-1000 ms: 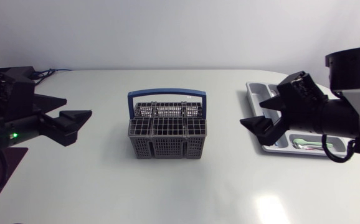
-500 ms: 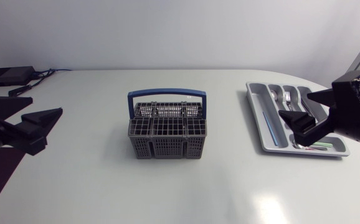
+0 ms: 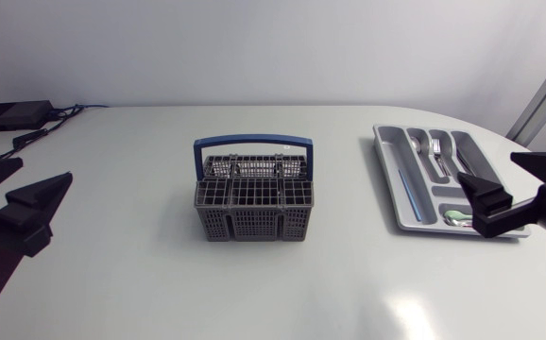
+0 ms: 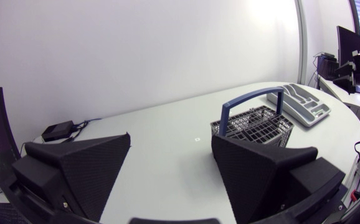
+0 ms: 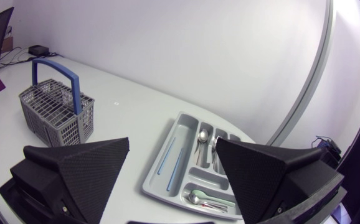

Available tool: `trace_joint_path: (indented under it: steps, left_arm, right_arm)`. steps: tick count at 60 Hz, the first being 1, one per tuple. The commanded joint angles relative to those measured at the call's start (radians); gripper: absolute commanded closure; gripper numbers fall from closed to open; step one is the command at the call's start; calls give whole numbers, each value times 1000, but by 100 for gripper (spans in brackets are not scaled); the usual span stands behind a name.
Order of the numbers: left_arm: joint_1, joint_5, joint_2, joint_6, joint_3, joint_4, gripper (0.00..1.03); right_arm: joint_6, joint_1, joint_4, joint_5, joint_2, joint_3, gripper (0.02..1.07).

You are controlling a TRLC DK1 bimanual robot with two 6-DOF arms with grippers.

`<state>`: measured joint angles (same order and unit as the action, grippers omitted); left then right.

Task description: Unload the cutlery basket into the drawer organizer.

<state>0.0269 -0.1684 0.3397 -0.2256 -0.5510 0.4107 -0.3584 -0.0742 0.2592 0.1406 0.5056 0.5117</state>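
Observation:
A grey cutlery basket (image 3: 253, 200) with a blue handle (image 3: 253, 142) stands mid-table; no cutlery shows above its grid. The grey drawer organizer (image 3: 386, 175) lies to the right, holding spoons, forks, blue sticks and green-handled pieces. My left gripper (image 3: 44, 170) hangs open and empty at the left edge, far from the basket. My right gripper (image 3: 488, 168) stands open and empty at the right edge, over the organizer's near corner. In the left wrist view the basket (image 4: 255, 124) is ahead of the open gripper (image 4: 170, 140). The right wrist view shows the organizer (image 5: 157, 163) under its open gripper (image 5: 172, 142).
A small black box (image 3: 13, 114) with cables sits at the table's far left corner. Wide bare tabletop surrounds the basket (image 5: 55, 112) on all sides. The table's edge curves round just past the organizer (image 4: 298, 102).
Both arms have drawn back toward the view's side edges. The right gripper moved off the organizer's middle to its near corner. Basket and organizer have not moved.

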Motion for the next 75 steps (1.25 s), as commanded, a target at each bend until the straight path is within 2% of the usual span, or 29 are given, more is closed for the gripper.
trace_joint_path:
  steps: [1, 56, 75]
  left_arm:
    - [24, -5, -70, 29, 52, -29, 5]
    - [-27, 168, -340, 226, 551, -411, 5]
    - [-27, 168, -340, 226, 551, -411, 5]
  right_arm:
    - [24, -6, -21, -27, -67, -41, 6]
    - [358, 74, -259, -141, -506, -512, 6]
    - [358, 74, -259, -141, -506, -512, 6]
